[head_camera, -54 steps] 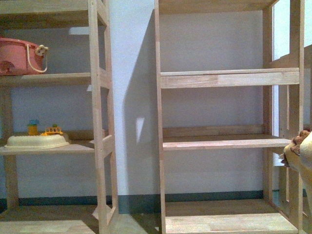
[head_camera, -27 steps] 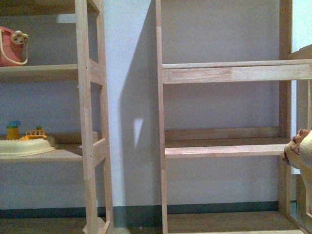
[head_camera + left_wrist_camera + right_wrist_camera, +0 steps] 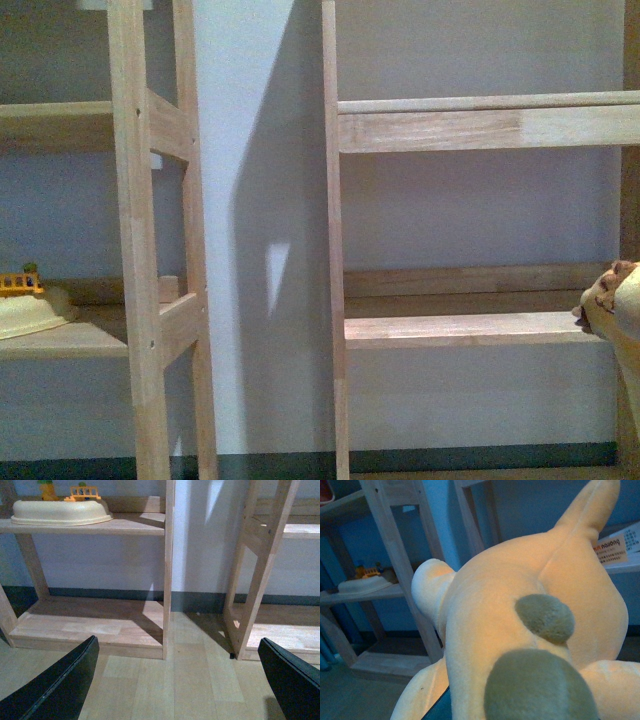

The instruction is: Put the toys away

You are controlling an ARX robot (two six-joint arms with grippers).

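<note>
The orange-yellow plush toy (image 3: 520, 625) fills the right wrist view and sits at 3 o'clock in the front view, beside the wooden shelf (image 3: 470, 328). It hides the right pincer, so I cannot tell its grip. The left pincer (image 3: 176, 645) is spread apart and empty.

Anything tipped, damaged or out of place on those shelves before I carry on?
Nothing stands out. Both shelf units stand straight, and the cream tray with small toy pieces sits flat on its shelf. The plush toy fills the right wrist view and looks intact. The left gripper has its jaws open and empty.
</note>
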